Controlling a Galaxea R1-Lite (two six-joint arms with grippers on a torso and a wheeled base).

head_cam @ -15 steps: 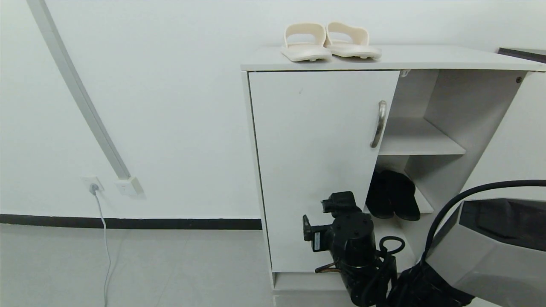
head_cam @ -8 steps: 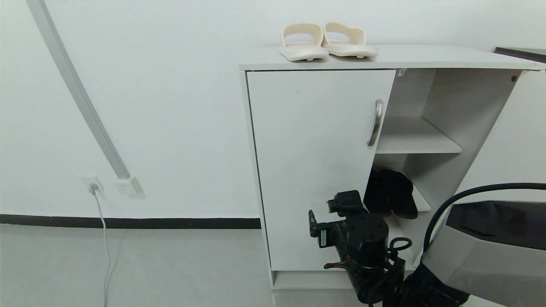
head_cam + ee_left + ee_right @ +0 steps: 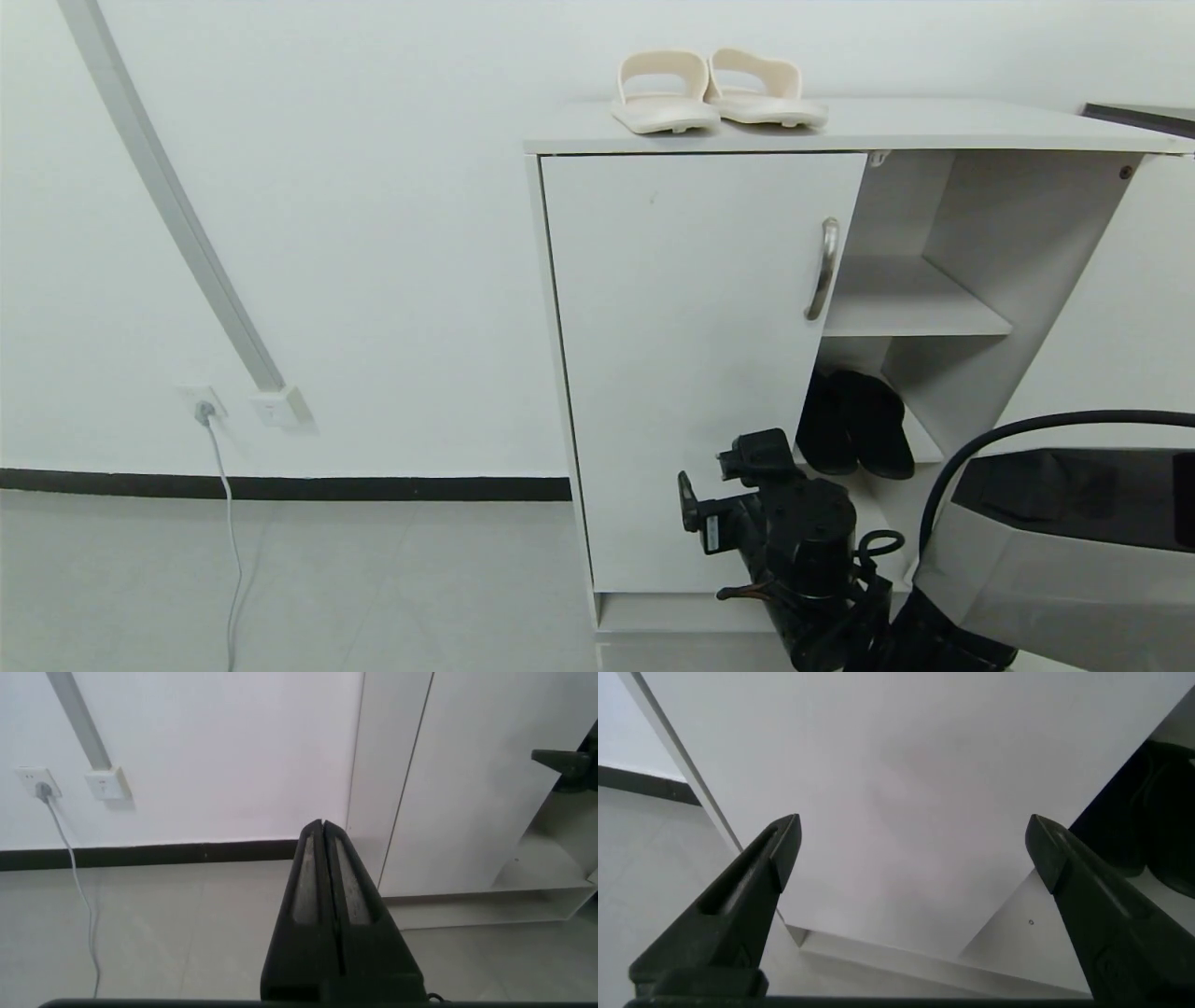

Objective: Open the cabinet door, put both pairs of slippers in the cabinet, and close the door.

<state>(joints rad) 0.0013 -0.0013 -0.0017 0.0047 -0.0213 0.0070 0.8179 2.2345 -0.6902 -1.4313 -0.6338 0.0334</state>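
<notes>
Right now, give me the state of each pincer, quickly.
Left pincer: shut, holding nothing.
Right pincer: open, empty, facing the cabinet door.

The head camera looks forward and slightly down from well back, with the white cabinet (image 3: 934,126) at 3 o'clock and a wall socket (image 3: 203,403) at 9 o'clock. The left wrist camera sits low, sighting along the left gripper (image 3: 322,826) and its pressed-together fingers toward that socket and the cabinet's base, both shared with the head view. The right wrist camera faces the closed door (image 3: 906,784) from close by, between the spread fingers of the right gripper (image 3: 913,826). It shares the black slippers (image 3: 1158,793) with the head view.
</notes>
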